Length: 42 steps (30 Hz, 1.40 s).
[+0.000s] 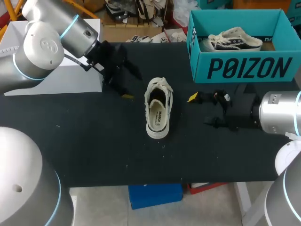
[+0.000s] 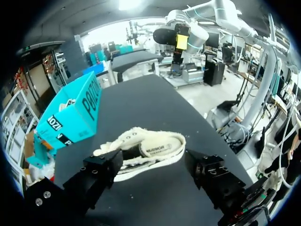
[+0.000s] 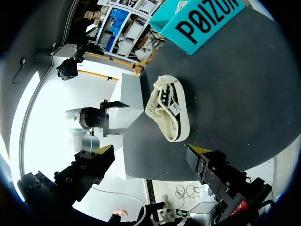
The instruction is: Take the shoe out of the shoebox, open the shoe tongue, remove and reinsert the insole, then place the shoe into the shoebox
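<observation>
A black table [image 1: 94, 141] is carrying everything, matte and dotted with a few pale specks [image 1: 162, 145] near its middle. A white box [image 1: 61, 80] is sitting at the far left corner, partly covered by the left arm. A teal shoebox [image 1: 244, 68] is standing open at the far right corner, with a second shoe [image 1: 233, 41] lying inside, its lower part hidden by the box wall.

The shoe [image 1: 158, 108] is lying upright on its sole at the table's middle, out of the shoebox, toe towards the far edge and heel towards the near edge. Its insole [image 1: 158, 114] is showing through the opening; the tongue is hard to make out under the laces.

The left gripper [image 1: 131, 84] is hanging just beside the shoe on its left, fingers spread wide and touching nothing; in its wrist view the shoe is lying ahead of it, apart from both. The right gripper [image 1: 201, 110] is hanging near the shoe on its right, fingers also spread and holding nothing.

The arms' housings are covering both near corners of the table.
</observation>
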Motion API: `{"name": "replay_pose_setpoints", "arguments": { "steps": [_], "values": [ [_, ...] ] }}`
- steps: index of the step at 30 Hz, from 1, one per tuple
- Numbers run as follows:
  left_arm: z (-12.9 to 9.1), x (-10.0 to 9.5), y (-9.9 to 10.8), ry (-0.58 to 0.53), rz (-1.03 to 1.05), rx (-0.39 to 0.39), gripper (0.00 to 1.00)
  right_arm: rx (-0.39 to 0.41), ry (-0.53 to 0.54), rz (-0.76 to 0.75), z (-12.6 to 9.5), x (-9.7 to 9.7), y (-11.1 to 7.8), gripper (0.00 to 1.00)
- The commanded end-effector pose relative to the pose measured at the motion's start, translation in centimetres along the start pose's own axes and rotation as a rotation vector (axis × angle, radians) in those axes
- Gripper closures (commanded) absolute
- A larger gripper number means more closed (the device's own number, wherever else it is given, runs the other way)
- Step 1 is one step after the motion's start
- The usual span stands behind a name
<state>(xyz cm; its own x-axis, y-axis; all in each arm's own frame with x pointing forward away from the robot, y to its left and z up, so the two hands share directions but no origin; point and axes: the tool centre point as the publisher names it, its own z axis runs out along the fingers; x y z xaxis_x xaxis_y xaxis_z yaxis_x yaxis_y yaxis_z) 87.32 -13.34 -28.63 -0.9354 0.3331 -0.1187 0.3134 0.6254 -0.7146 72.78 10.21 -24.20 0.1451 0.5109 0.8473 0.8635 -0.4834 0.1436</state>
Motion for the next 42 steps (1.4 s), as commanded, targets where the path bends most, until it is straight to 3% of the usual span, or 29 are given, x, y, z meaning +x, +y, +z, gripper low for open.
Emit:
{"name": "replay_pose_setpoints", "arguments": {
  "steps": [1, 30, 36, 42],
  "values": [
    [0.0, 0.0, 0.0, 0.002, -0.001, -0.005, 0.00, 0.000, 0.000, 0.000, 0.0, 0.0, 0.0, 0.00],
    [0.0, 0.0, 0.0, 0.002, -0.001, -0.005, 0.00, 0.000, 0.000, 0.000, 0.0, 0.0, 0.0, 0.00],
    [0.6, -1.6, 0.0, 0.052, 0.028, -0.070, 0.00, 0.000, 0.000, 0.000, 0.0, 0.0, 0.0, 0.00],
    [0.1, -2.0, 0.5, 0.057, 0.223, -0.158, 0.00, 0.000, 0.000, 0.000, 0.0, 0.0, 0.0, 0.00]
  ]
}}
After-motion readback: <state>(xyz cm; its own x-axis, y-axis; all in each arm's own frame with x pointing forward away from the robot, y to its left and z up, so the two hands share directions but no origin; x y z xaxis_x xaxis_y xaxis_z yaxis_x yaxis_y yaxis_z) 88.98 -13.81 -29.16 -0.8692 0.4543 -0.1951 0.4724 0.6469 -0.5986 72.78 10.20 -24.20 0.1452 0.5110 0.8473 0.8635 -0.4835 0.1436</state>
